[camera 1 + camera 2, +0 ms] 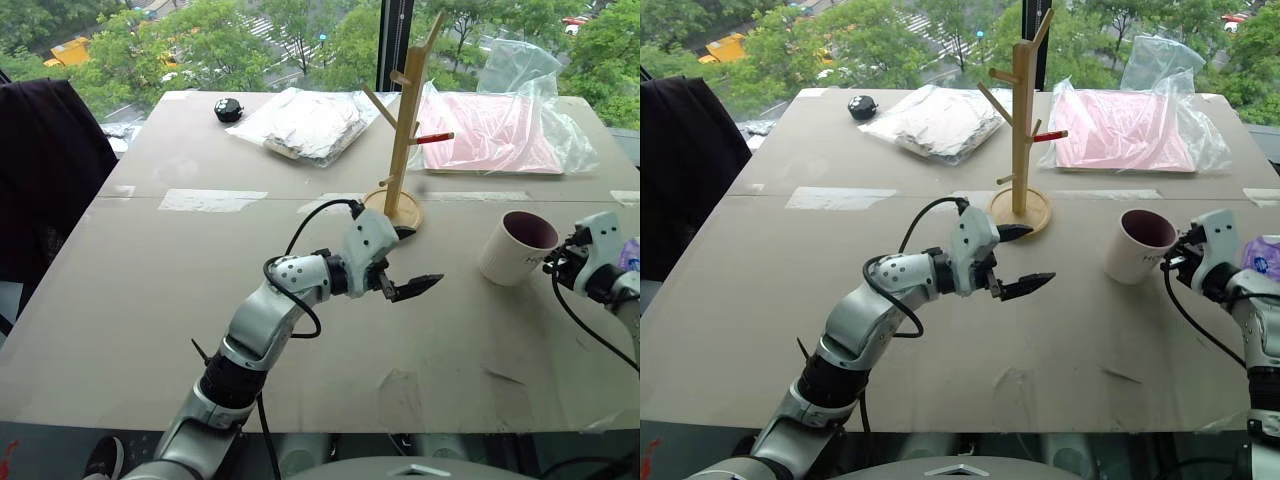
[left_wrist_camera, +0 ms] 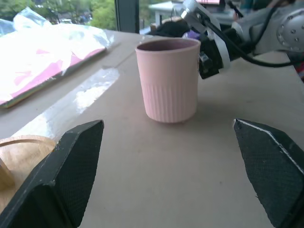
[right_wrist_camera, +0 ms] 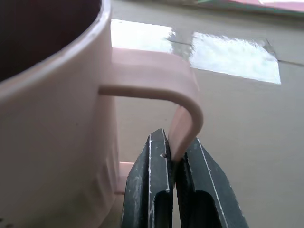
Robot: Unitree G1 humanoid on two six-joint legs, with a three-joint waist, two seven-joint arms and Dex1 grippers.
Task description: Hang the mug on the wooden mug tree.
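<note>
Near the table's (image 1: 150, 300) right edge, our right gripper (image 3: 175, 166) pinches the mug's (image 1: 517, 247) loop handle (image 3: 183, 111) between closed fingers. Our left gripper (image 1: 408, 262) hovers wide open and empty, beside the wooden mug tree (image 1: 404, 140) mid-table.

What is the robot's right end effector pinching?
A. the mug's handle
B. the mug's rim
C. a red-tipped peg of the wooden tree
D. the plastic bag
A: in the right wrist view the right end effector is shut on the handle of the mug, which stands on the table apart from the wooden mug tree.
</note>
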